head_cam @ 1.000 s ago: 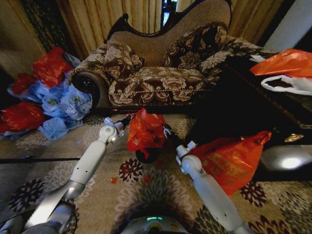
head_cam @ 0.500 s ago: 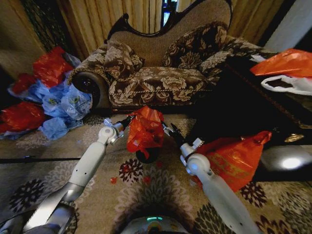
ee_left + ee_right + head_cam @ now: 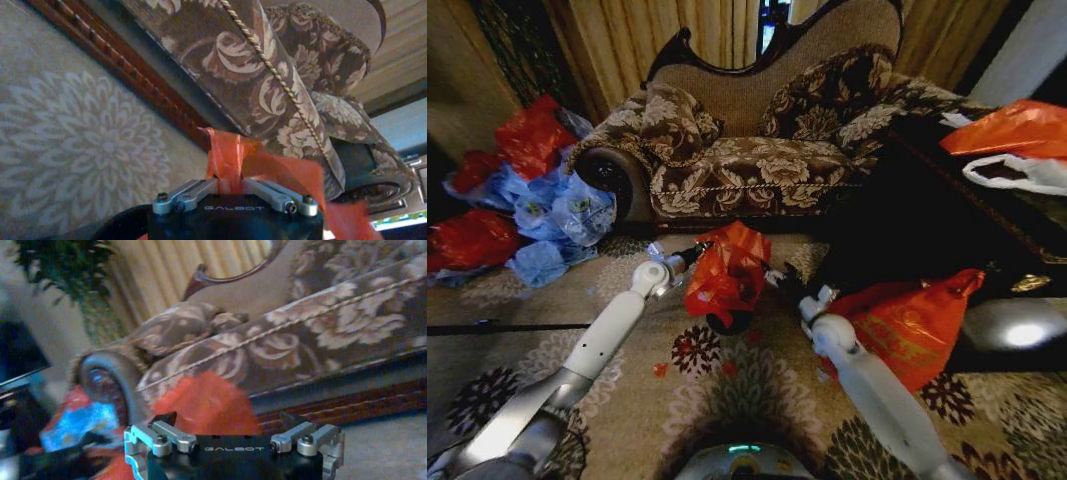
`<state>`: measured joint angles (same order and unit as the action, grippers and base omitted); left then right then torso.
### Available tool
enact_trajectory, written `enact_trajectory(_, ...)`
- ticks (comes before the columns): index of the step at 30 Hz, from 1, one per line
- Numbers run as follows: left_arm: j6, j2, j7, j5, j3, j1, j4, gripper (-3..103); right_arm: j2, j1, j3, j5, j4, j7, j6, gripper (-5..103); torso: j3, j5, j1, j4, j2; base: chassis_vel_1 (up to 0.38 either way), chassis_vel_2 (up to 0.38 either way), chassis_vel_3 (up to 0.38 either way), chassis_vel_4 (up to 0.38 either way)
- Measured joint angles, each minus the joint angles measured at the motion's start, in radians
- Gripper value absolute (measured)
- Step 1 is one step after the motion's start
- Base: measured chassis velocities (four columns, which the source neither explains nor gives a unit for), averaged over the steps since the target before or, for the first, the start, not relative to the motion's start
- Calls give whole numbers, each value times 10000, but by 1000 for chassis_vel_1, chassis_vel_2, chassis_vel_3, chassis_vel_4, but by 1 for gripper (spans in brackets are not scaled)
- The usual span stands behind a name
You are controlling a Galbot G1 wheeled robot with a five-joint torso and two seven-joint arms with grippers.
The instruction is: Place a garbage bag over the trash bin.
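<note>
Pinching the garbage bag (image 3: 725, 272), left tool (image 3: 230, 186) holds; right tool (image 3: 230, 427) spread.

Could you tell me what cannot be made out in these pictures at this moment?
- Trash bin: head view, mostly covered by the garbage bag; its rim is hidden.
- Right gripper: head view, too small to read its fingers; right wrist view, its fingertips blur.
- Left gripper: left wrist view, the bag's gripped edge hides the fingertips.
</note>
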<state>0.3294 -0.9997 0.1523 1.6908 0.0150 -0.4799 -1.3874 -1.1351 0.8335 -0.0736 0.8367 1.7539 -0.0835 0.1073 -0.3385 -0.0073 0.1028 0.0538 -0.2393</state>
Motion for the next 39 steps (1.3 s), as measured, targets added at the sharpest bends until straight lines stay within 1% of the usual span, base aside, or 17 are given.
enact_trajectory(2, -12, -244, -315, -109, 115, 228, 321, 0, 220, 443, 35, -227, 309, 262, 270, 100, 1, 0, -2, 17, -1, 0, 0, 0, 0)
enact_trajectory(3, -8, -300, -445, -149, 203, 343, 447, 0, 228, 454, 44, -440, 229, 304, 302, 100, 0, 4, -1, 18, 0, 0, 0, 0, 0)
enact_trajectory(8, 33, -221, -732, -178, 533, 687, 604, 0, 216, -156, 127, -623, -332, 396, 371, 100, 0, 0, -1, 8, 0, 0, 0, 0, 0)
enact_trajectory(11, 135, 106, -1330, -329, 937, 979, 668, 0, 264, -907, 434, -965, -878, 528, 319, 100, 0, 4, -1, 3, 0, 0, 0, 0, 0)
enact_trajectory(12, 135, 106, -1330, -329, 937, 979, 668, 0, 264, -907, 434, -965, -878, 528, 319, 100, 0, 4, -1, 3, 0, 0, 0, 0, 0)
enact_trajectory(15, 156, 198, -1746, -633, 1144, 1193, 873, 0, 203, -1162, 420, -1557, -1058, 499, 102, 100, 0, 2, 0, 3, 0, 0, 0, 0, 0)
enact_trajectory(17, 156, 150, -1829, -815, 1166, 1228, 990, 0, 313, -631, 105, -1968, -398, 431, -185, 100, 0, -2, -1, 3, 0, 0, 0, 0, 0)
enact_trajectory(19, 149, 141, -1853, -847, 1158, 1201, 990, 0, 453, -232, -49, -2012, -19, 464, -227, 100, 1, 3, -1, 7, 0, 0, 0, 0, 0)
enact_trajectory(21, 109, 122, -1944, -876, 1130, 1130, 992, 0, 734, 473, -329, -1986, 603, 537, -8, 100, 3, -3, -2, 10, -1, 0, 0, 0, 0)
enact_trajectory(22, 82, 99, -2021, -889, 1094, 1111, 1012, 0, 827, 767, -399, -1774, 702, 552, 235, 100, 3, -2, -4, 16, 0, 0, 0, 0, 0)
enact_trajectory(25, 35, 44, -2068, -899, 1034, 1115, 1072, 0, 810, 1019, -487, -1235, 725, 458, 554, 100, 2, 6, -3, 9, 0, 0, 0, 0, 0)
enact_trajectory(27, -55, -56, -2036, -848, 985, 1164, 1114, 0, 760, 1547, -657, 87, 1338, 52, 1076, 100, 2, 2, -2, 4, 0, 0, 0, 0, 0)
enact_trajectory(28, -55, -56, -2036, -848, 985, 1164, 1114, 0, 760, 1547, -657, 87, 1338, 52, 1076, 100, 2, 2, -2, 4, 0, 0, 0, 0, 0)
enact_trajectory(30, -150, -180, -1950, -813, 959, 1179, 1126, 0, 779, 2114, -692, 1046, 1984, -223, 1353, 100, 3, -1, -3, 7, 0, 0, 0, 0, 0)
enact_trajectory(31, -184, -256, -1909, -793, 934, 1179, 1140, 0, 780, 2473, -688, 1261, 2202, -235, 1446, 100, 3, 0, -3, 10, 0, 0, 0, 0, 0)
enact_trajectory(36, -231, -379, -1850, -691, 775, 1128, 1136, 0, 671, 2694, -416, 1368, 2172, -221, 1598, 100, 3, 2, -3, 13, 0, 0, 0, 0, 0)
enact_trajectory(39, -231, -314, -1754, -443, 618, 966, 960, 0, 501, 2237, -92, 1660, 1807, -331, 1738, 100, 2, 1, -2, 8, 0, 0, 0, 0, 0)
